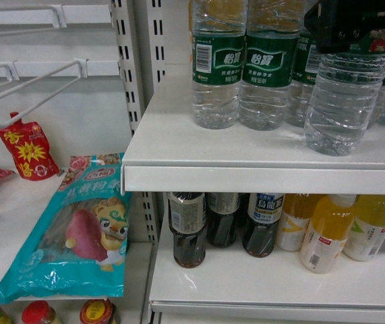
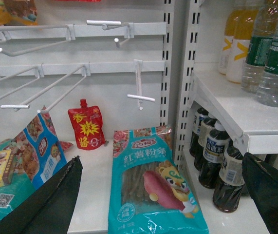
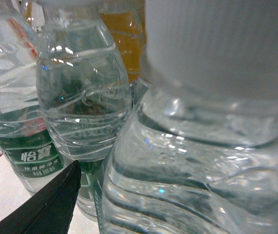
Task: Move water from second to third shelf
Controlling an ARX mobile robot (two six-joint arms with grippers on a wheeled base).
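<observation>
Several water bottles (image 1: 219, 67) with green labels stand on the upper white shelf (image 1: 259, 169). One water bottle (image 1: 344, 101) stands in front of them near the shelf's right end, its top hidden under my black right gripper (image 1: 354, 30). In the right wrist view this bottle (image 3: 197, 175) fills the right part of the frame, white cap up. My right gripper's left finger (image 3: 56, 204) stands apart from its side, and the other finger is out of frame. My left gripper (image 2: 162, 161) hangs open and empty over a lower shelf, out of the head view.
Dark tea bottles (image 1: 189, 229) and yellow juice bottles (image 1: 327, 233) stand on the shelf below. Left of the slotted upright (image 1: 130, 81) lie a teal noodle packet (image 1: 77, 236) and a red pouch (image 1: 27, 150), with white peg hooks (image 1: 37, 81) above them.
</observation>
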